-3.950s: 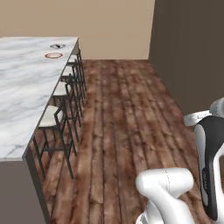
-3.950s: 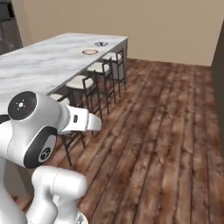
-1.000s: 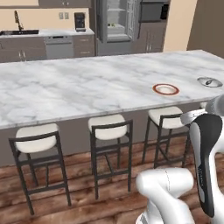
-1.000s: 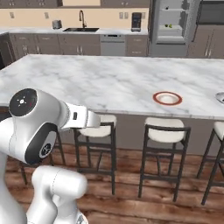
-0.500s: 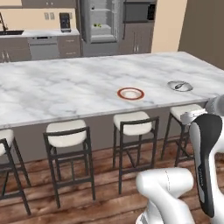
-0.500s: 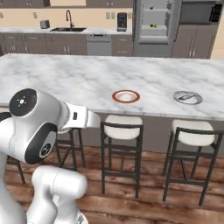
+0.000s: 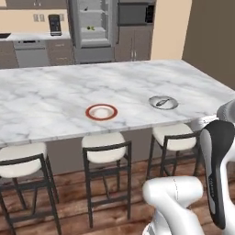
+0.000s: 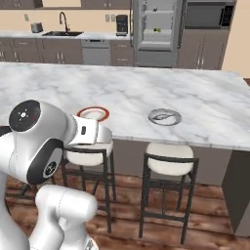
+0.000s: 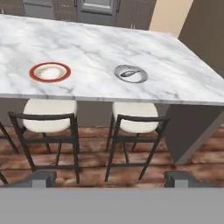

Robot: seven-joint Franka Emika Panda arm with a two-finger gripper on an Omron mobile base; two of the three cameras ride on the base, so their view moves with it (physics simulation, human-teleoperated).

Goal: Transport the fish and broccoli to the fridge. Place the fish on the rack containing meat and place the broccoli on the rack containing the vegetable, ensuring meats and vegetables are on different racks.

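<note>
The fish (image 9: 128,73) is a small dark grey shape lying on a grey plate (image 9: 139,78) on the marble island; the same plate (image 7: 163,102) (image 8: 164,116) appears in both base views. My gripper (image 9: 109,178) is open, its two fingertips (image 9: 41,177) wide apart and low in front of the stools, well short of the island. The fridge (image 7: 92,23) (image 8: 156,27) stands open against the far wall behind the island, its pale shelves showing. A tiny green speck (image 8: 157,30) sits on one shelf, too small to identify. The broccoli is out of view.
A red-rimmed plate (image 9: 49,71) (image 7: 101,111) lies on the island (image 7: 55,96) left of the grey plate. Bar stools (image 9: 48,118) (image 9: 133,120) line the island's near side over a wooden floor. A dark wall (image 7: 215,36) rises to the right.
The base has kept turning and driving, so the whole scene has slid left; the island, both plates and the fridge now sit closer and more centred. The gripper has stayed open.
</note>
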